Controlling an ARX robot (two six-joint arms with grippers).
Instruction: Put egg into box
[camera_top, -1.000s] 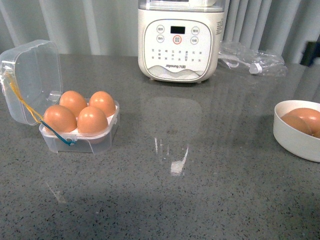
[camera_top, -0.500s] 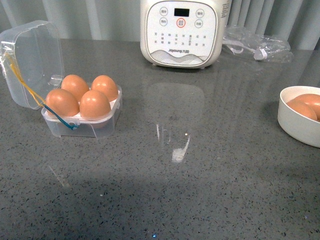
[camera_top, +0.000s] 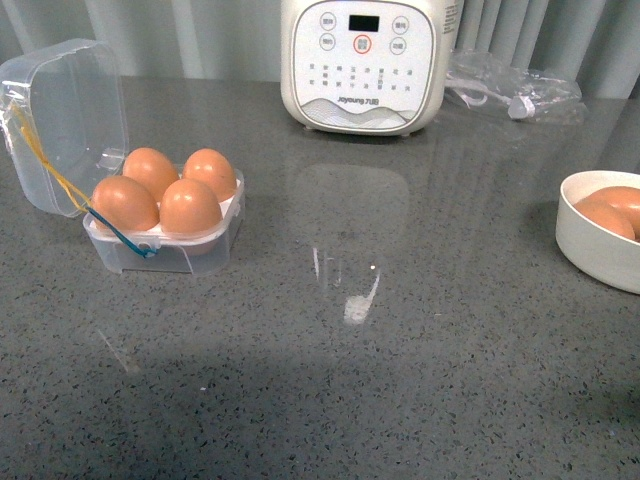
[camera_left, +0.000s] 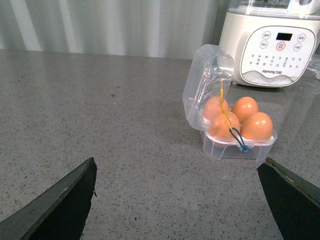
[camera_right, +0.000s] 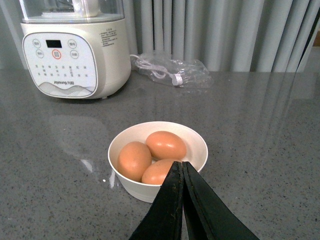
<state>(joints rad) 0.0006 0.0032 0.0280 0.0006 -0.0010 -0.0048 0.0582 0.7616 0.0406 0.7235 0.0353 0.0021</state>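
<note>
The clear box (camera_top: 165, 256) stands at the table's left with its lid (camera_top: 65, 120) swung up and open. Several brown eggs (camera_top: 190, 206) fill its cups, and a yellow and a blue loop hang at its front corner. In the left wrist view the box (camera_left: 235, 150) lies ahead of my left gripper (camera_left: 178, 162), which is open and empty, well short of the box. My right gripper (camera_right: 180, 165) is shut on nothing, its tip just in front of a white bowl (camera_right: 130, 187) holding three more eggs (camera_right: 165, 144). Neither gripper shows in the front view.
The white bowl (camera_top: 595, 255) sits at the right edge of the front view. A white kitchen machine (camera_top: 362, 60) stands at the back centre, with a crumpled clear plastic bag (camera_top: 515, 95) beside it. Grey curtains hang behind the speckled grey table.
Everything sits a little higher in the front view than one second ago. Box, eggs and bowl keep their places relative to each other.
</note>
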